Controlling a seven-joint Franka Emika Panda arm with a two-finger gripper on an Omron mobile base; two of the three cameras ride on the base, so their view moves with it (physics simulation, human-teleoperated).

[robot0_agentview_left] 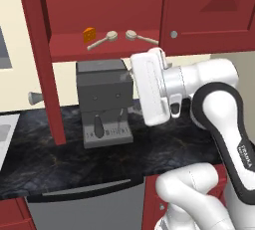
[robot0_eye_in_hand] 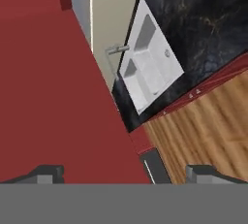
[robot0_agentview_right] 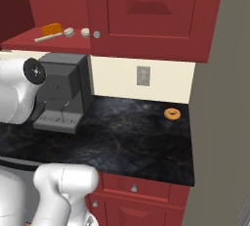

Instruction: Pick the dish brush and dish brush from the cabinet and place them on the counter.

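Note:
Two pale beige dish brushes lie on the red shelf of the open cabinet (robot0_agentview_left: 74, 50): one dish brush (robot0_agentview_left: 102, 41) beside a small orange block (robot0_agentview_left: 89, 35), the other dish brush (robot0_agentview_left: 139, 37) to its right. From the right base view the first dish brush (robot0_agentview_right: 52, 35) shows whole, while the second dish brush (robot0_agentview_right: 85, 33) shows just its head past the shut door. My white hand (robot0_agentview_left: 149, 87) hangs below the shelf, in front of the coffee machine. My gripper (robot0_eye_in_hand: 127, 172) is open, with nothing between its fingertips, and faces a red door panel.
A dark grey coffee machine (robot0_agentview_left: 104, 102) stands on the black counter (robot0_agentview_right: 132, 137) under the shelf. The open cabinet door (robot0_agentview_left: 45, 69) juts out at the left. A white sink (robot0_eye_in_hand: 147, 65) lies further left. A small orange ring (robot0_agentview_right: 172, 114) rests at the counter's right.

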